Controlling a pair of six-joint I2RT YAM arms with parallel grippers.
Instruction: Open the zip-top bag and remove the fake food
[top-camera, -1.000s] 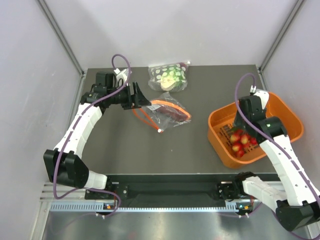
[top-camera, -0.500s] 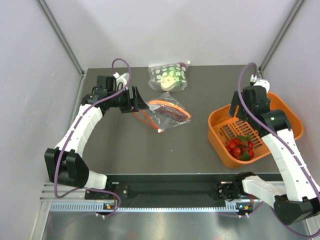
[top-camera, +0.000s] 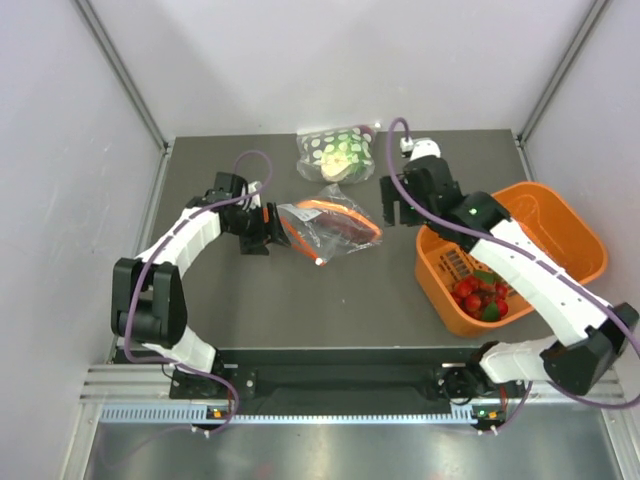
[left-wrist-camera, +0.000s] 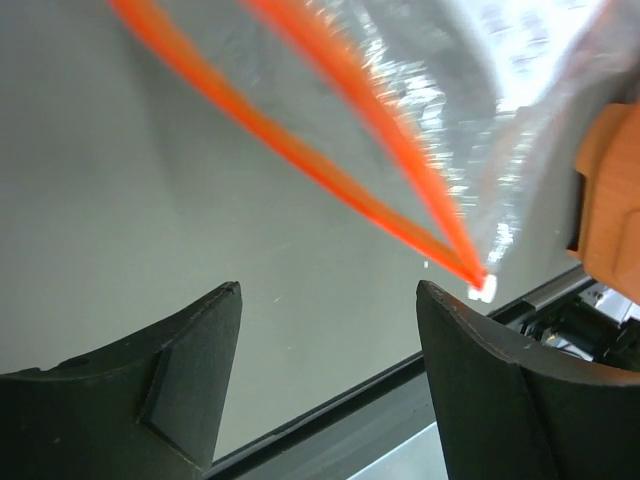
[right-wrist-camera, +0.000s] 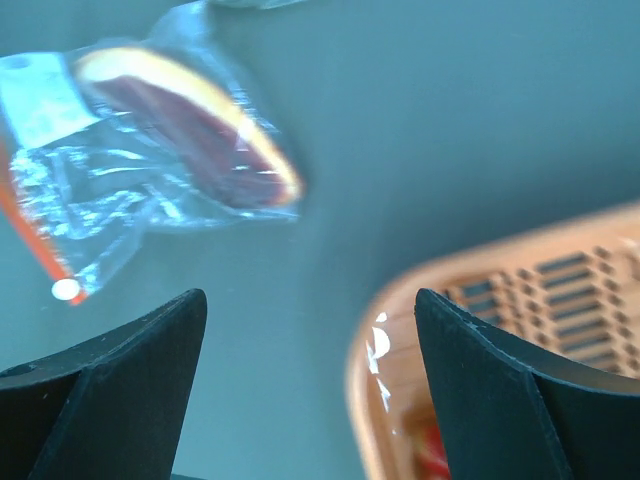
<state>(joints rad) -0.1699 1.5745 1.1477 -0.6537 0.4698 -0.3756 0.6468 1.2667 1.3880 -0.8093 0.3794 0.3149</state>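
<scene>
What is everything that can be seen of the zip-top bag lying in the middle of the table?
The zip-top bag is clear, crinkled, glossy plastic lying on the dark table. Its red-orange zip strip is parted into two lines that meet at one corner, so the mouth gapes toward the left hand, which is open and close beside it; whether they touch cannot be judged. A dark reddish-brown piece lies inside, and the bag bears a small white label.
</scene>
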